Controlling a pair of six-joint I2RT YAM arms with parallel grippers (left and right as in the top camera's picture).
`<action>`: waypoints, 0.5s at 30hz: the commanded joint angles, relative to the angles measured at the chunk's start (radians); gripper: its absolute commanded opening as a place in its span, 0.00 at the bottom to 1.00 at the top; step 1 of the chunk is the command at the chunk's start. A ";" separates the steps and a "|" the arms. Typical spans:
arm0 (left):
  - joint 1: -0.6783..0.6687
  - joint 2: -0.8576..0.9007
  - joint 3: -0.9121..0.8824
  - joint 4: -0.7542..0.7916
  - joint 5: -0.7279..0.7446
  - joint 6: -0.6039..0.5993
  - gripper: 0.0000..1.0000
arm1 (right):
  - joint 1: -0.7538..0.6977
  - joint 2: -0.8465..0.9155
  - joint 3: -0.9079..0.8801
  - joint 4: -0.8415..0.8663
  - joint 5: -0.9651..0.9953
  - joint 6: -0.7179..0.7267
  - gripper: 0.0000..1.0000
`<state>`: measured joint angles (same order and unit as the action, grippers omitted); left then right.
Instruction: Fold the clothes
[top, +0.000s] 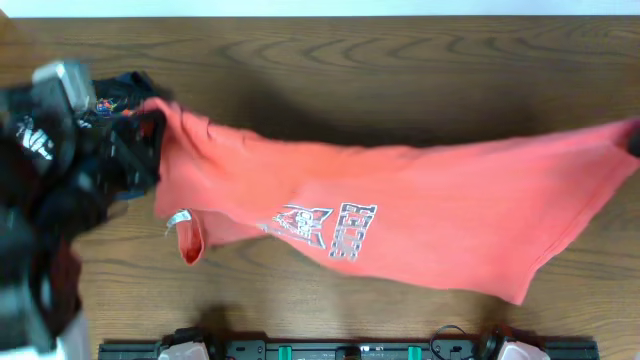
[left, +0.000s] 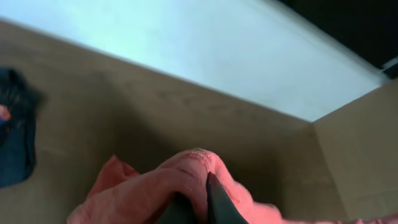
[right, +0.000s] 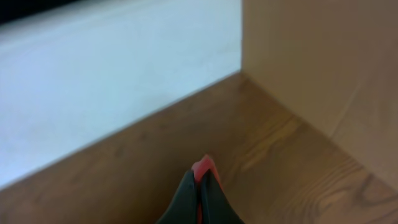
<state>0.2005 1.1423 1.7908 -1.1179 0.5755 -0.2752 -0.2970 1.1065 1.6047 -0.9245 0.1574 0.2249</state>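
Coral-red cotton T-shirt (top: 430, 215), one: we hold it stretched between our left gripper (left: 199, 206) and right gripper (right: 200, 198), both pinching fabric. Risk: the slim fold in the right pinch may slip out under tension.

Dark wood-grain surface (top: 400, 60) runs the full width. Far left corner: dark navy garment (left: 15, 143), bunched up, partly hidden. White wall (left: 205, 56) along the far edge, tan panel (right: 311, 56) meets it at a corner. Near edge: black rail (top: 350, 350) w/ green bits.
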 joint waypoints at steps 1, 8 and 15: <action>-0.003 0.136 -0.014 0.012 -0.014 0.020 0.06 | -0.007 0.115 0.003 -0.007 -0.054 -0.026 0.01; -0.106 0.475 -0.014 0.235 -0.014 0.021 0.06 | 0.018 0.402 0.003 0.130 -0.116 -0.051 0.01; -0.124 0.675 -0.014 0.824 0.034 -0.192 0.06 | 0.025 0.596 0.023 0.547 -0.121 0.049 0.01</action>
<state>0.0597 1.8263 1.7611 -0.4091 0.5858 -0.3332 -0.2703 1.6966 1.5990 -0.4488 0.0345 0.2104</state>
